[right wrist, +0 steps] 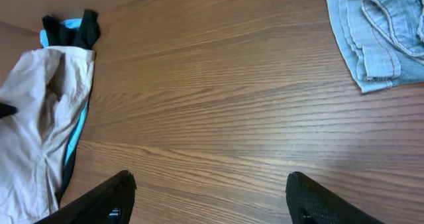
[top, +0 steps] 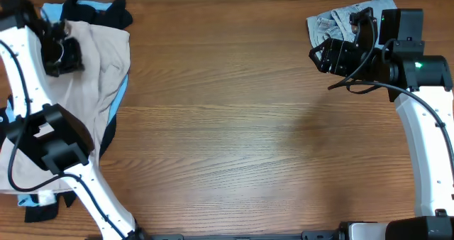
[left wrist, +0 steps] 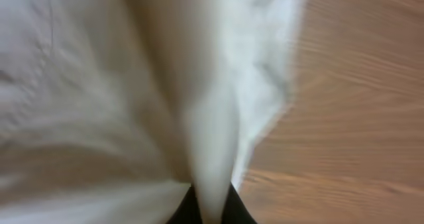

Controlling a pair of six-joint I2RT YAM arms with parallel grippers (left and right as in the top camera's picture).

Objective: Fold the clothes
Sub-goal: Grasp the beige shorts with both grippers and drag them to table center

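Observation:
The beige khaki shorts (top: 96, 69) lie at the table's far left, over a black garment with light-blue panels (top: 106, 14). My left gripper (top: 62, 54) is over their upper part, shut on a pinched fold of the beige cloth (left wrist: 212, 164) that rises between the fingers. The shorts also show in the right wrist view (right wrist: 40, 118). The light-blue denim shorts (top: 340, 21) lie crumpled at the far right, also in the right wrist view (right wrist: 381, 32). My right gripper (right wrist: 209, 197) is open and empty above bare wood, just left of the denim shorts (top: 333, 55).
The wooden table (top: 241, 126) stretches between the two piles. More of the black and blue garment sticks out at the front left corner (top: 39, 204), near the left arm's base.

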